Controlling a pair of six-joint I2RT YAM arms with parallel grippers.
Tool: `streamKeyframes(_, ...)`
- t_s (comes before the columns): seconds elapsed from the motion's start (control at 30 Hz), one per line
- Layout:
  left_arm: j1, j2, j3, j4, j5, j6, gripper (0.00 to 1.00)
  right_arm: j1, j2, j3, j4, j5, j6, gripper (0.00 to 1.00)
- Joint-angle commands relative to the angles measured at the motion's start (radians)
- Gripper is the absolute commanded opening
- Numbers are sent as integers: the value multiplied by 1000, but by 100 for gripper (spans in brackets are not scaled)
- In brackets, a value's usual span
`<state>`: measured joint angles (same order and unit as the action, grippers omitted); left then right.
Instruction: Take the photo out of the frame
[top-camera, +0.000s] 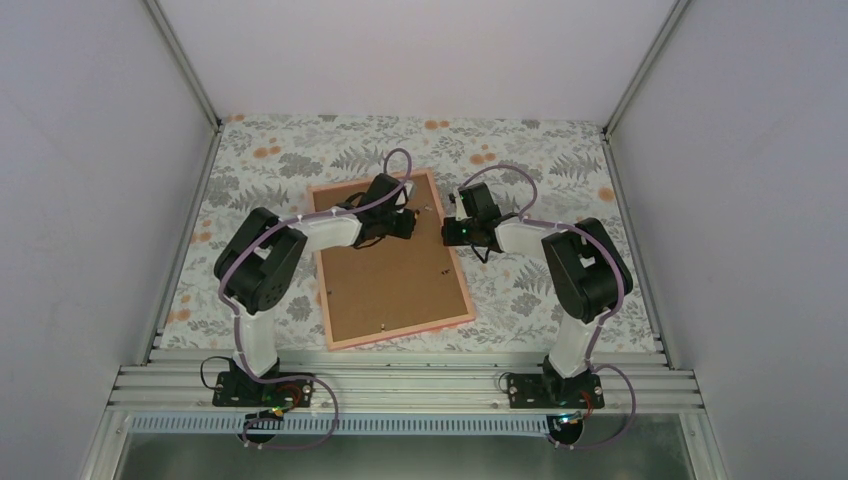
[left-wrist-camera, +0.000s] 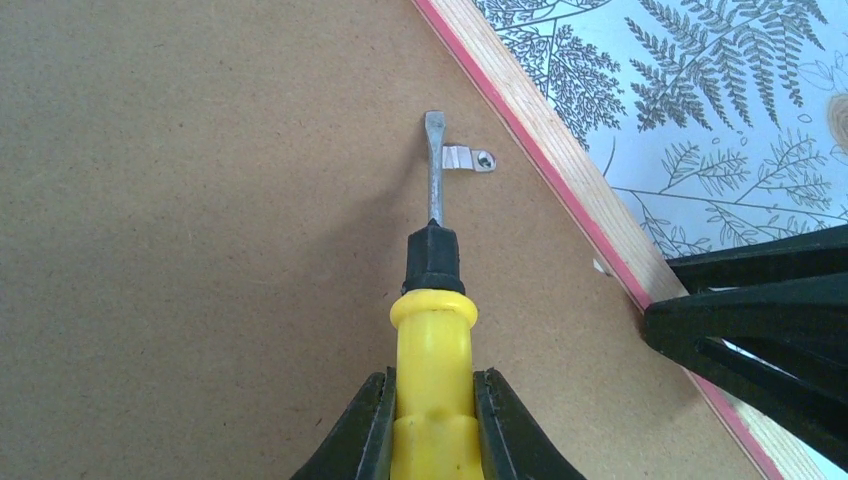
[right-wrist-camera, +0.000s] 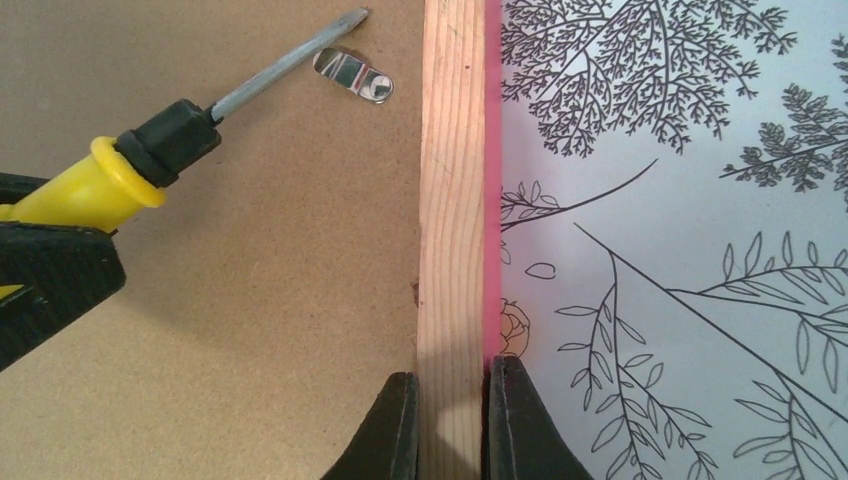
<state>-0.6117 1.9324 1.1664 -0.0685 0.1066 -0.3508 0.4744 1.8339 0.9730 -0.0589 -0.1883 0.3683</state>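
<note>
The frame lies face down on the table, its brown backing board up and its pink edge showing. The photo is hidden under the board. My left gripper is shut on a yellow-handled screwdriver. Its blade tip lies against a small metal retaining clip near the frame's right rail. My right gripper is shut on that wooden rail, one finger on the board side, one on the pink outer side. The screwdriver and clip also show in the right wrist view.
The table carries a floral leaf-patterned cloth. White enclosure walls stand at left, right and back. More small clips sit along the board's edges. A metal rail runs along the near edge by the arm bases.
</note>
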Motion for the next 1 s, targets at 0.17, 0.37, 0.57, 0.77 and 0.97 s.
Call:
streamKeyframes(0.17,0,-52,-38,-61,34,34,3,-1,-15,-28,-59,-65,12,4)
streamKeyframes(0.37,0,-69,-57,-68,40,33,2,-1,-19,-30,-59,-62,12,4)
streamKeyframes(0.57,0,-80,-61,-70,41,35,2,-1,-16,-29,-58,-63,12,4)
streamKeyframes(0.77,0,-94,-63,-78,33,35,2,-1,-20,-27,-62,-56,14,4)
streamKeyframes(0.97,0,-165,-97,-83,-35,18,2,-1,-33,-20,-76,-24,44,4)
